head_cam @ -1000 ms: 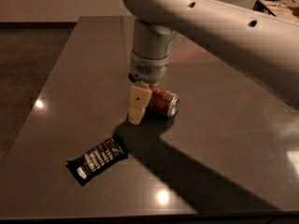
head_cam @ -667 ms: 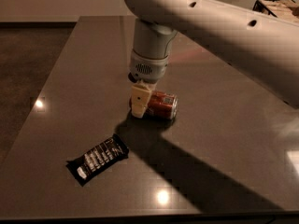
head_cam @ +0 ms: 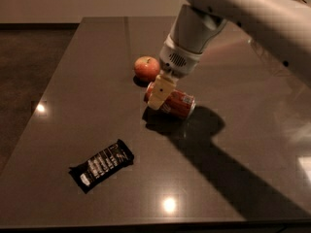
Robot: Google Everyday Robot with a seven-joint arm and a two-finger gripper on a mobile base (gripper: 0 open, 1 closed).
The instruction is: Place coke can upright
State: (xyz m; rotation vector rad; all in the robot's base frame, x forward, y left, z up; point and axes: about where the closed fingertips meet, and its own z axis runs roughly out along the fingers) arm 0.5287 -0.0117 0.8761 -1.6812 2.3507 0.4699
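Note:
The coke can (head_cam: 177,104) is red-orange with pale lettering. It lies on its side on the dark table (head_cam: 97,72), tilted, its left end slightly raised over its shadow. My gripper (head_cam: 162,98) comes down from the upper right and is closed around the can's left end. One cream finger (head_cam: 159,92) shows in front of the can; the other is hidden behind it.
A round red-orange apple (head_cam: 146,68) sits just behind and left of the can, close to the gripper. A black snack bar wrapper (head_cam: 101,164) lies at the front left. The table's front edge runs along the bottom.
The arm has shifted right and up, uncovering the apple behind it. The gripper has closed on the can, whose left end is now slightly raised.

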